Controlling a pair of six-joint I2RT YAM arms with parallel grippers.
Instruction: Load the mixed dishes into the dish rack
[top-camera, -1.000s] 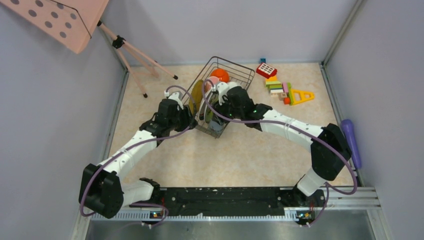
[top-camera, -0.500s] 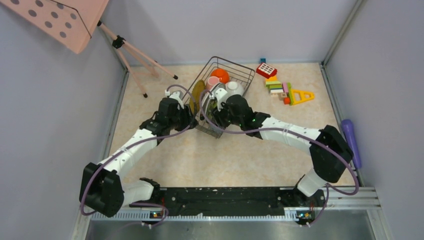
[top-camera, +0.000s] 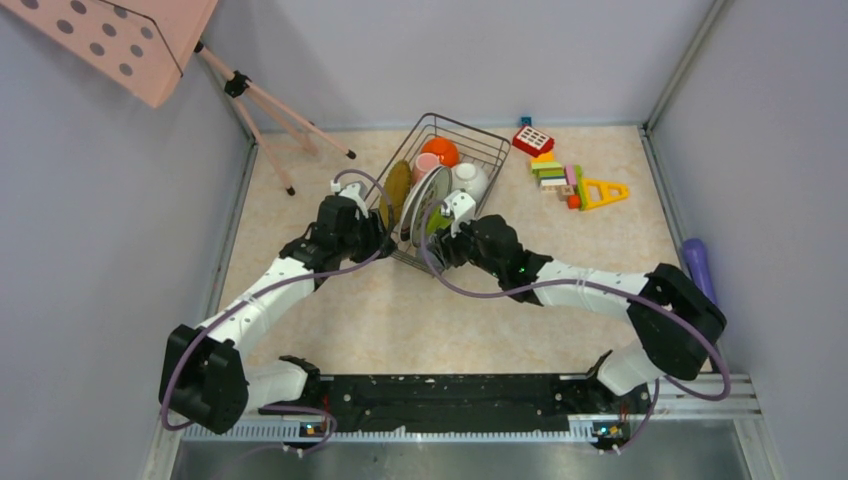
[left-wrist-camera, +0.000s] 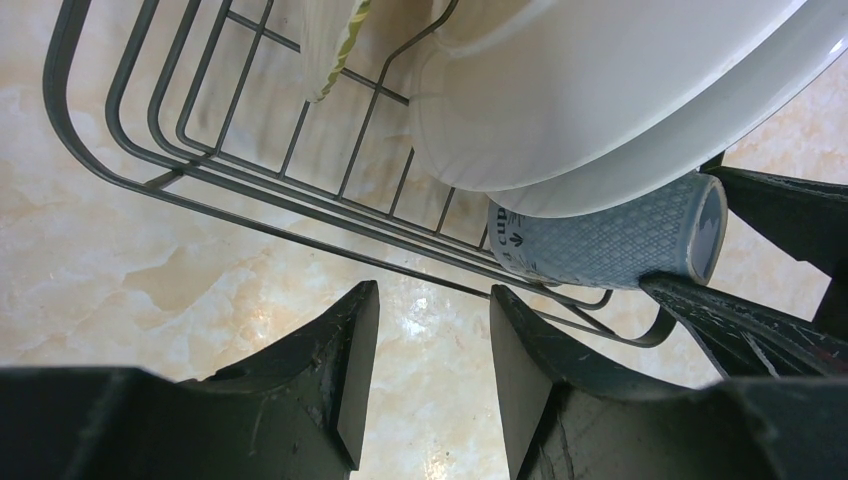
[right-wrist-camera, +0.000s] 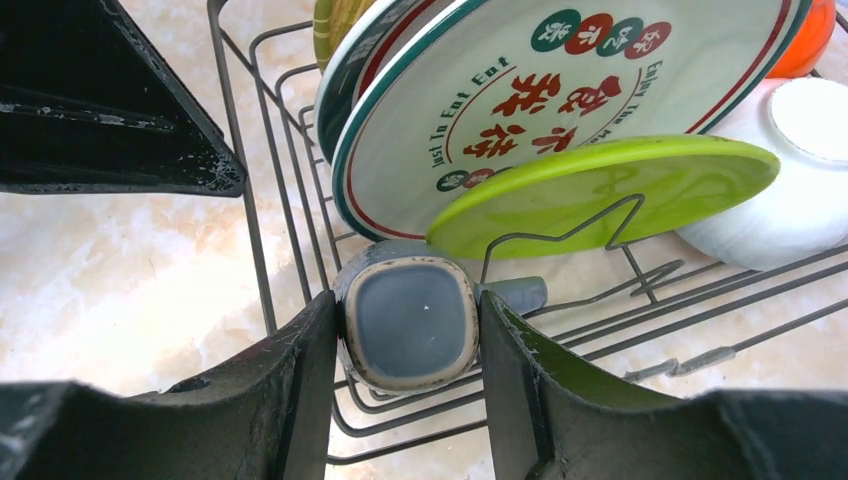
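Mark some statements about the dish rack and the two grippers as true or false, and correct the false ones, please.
1. The orange bowl sits inside the dish rack. True.
2. The left gripper holds the lime-green plate. False: its jaws are open and empty, just outside the rack.
3. The grey-blue mug is between the fingers of the right gripper. True.
4. The lime-green plate lies flat on the table. False: it leans in the rack against the white plate with green-red rim.
5. The toy blocks are in the rack. False: they lie on the table, to its right.
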